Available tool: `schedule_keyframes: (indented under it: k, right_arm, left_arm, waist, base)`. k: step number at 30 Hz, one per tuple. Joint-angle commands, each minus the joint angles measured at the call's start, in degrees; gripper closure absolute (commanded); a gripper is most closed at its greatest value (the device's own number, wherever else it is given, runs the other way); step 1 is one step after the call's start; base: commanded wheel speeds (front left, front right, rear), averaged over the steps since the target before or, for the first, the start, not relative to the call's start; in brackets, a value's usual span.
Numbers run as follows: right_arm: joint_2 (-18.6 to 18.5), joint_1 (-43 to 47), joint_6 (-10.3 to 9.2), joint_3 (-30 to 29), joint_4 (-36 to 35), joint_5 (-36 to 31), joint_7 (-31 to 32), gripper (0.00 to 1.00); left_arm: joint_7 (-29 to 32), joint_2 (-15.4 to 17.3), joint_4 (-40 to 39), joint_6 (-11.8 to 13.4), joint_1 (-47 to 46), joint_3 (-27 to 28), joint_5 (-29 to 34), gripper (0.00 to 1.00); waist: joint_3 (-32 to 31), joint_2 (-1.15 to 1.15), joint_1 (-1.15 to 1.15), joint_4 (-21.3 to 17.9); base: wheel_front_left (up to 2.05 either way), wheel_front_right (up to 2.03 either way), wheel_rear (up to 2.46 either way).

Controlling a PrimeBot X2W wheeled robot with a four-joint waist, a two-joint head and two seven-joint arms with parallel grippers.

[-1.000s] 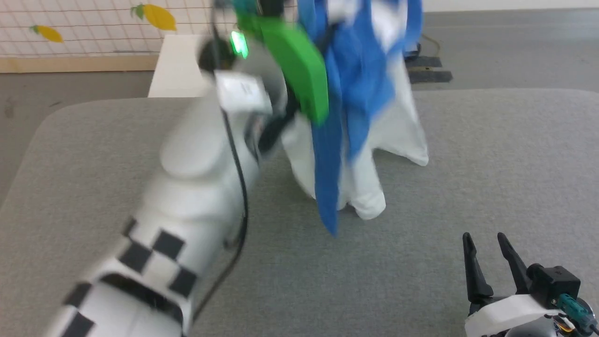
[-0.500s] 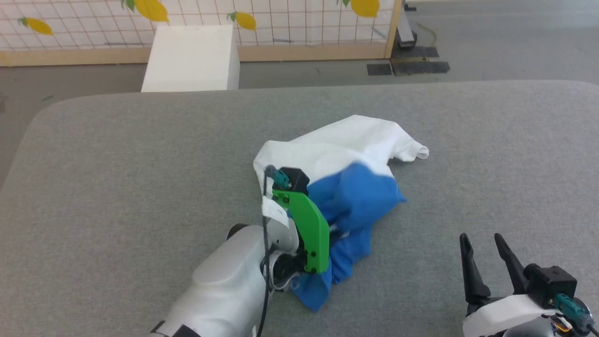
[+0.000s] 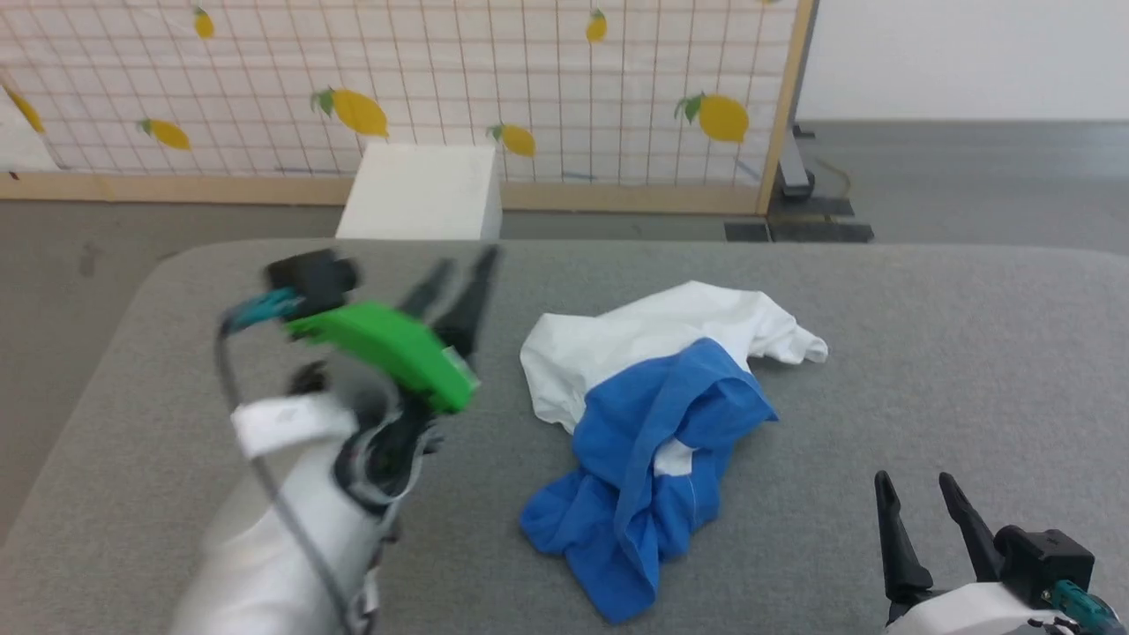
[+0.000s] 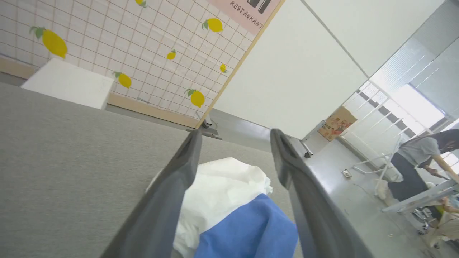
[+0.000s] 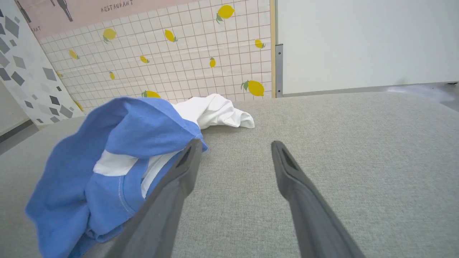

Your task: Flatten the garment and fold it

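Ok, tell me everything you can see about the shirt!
The shirt looks like soft cotton: white body, bright blue sleeves. It lies crumpled in a heap, not flat or folded, in the middle of the grey table, white part farther away, blue bunched nearer the robot. Nothing holds it; the left gripper and right gripper are open and apart from it.

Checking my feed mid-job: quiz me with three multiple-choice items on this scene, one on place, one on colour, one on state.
1. Where is the shirt? A on the table; B hanging in the air; C in a basket.
2. Its colours? A red and black; B white and blue; C all green.
3. The left gripper is: A shut on the shirt; B open, empty; C shut, empty.
Answers: 1 A, it lies crumpled there; 2 B, white body, blue sleeves; 3 B, fingers apart, gripping nothing.
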Motion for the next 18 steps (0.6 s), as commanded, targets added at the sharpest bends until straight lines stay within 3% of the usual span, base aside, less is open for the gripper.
schedule_keyframes:
  k: [1, 4, 8, 12, 18]
  right_arm:
    - [0.0, 0.8, -0.09, -0.1, -0.3, 0.5, 0.1, 0.00]
    - [0.0, 0.9, -0.09, -0.2, -0.6, 0.7, 0.1, 0.00]
    - [0.0, 0.9, -0.09, 0.0, -0.9, 1.0, 0.3, 0.00]
    - [0.0, 0.7, -0.09, 0.1, -1.2, 0.9, 0.4, 0.00]
    - [0.0, -0.3, -0.09, 1.0, -1.4, 1.5, 2.6, 0.00]
  left_arm:
    - [-3.9, 1.9, -1.2, 1.0, 2.8, 0.8, 2.5, 0.00]
    - [-11.7, 4.8, -4.4, 4.0, 7.3, 3.1, 7.6, 0.00]
    - [-13.3, 6.3, -10.5, 8.1, 14.6, 7.6, 16.0, 0.00]
    - [-13.4, 3.7, -18.3, 10.7, 24.4, 14.3, 24.6, 0.00]
    - [-13.4, -1.9, -23.2, 10.3, 33.6, 20.4, 32.0, 0.00]
  waist:
    - [-1.5, 0.00, 0.00, 1.1]
    - [-1.8, 0.00, 0.00, 1.1]
    - [-1.8, 0.00, 0.00, 1.0]
    - [-1.2, 0.00, 0.00, 0.7]
    - [0.3, 0.00, 0.00, 0.8]
  base:
    - [0.00, 0.00, 0.00]
    - [0.00, 0.00, 0.00]
    - [0.00, 0.00, 0.00]
    - [0.00, 0.00, 0.00]
    - [0.00, 0.00, 0.00]
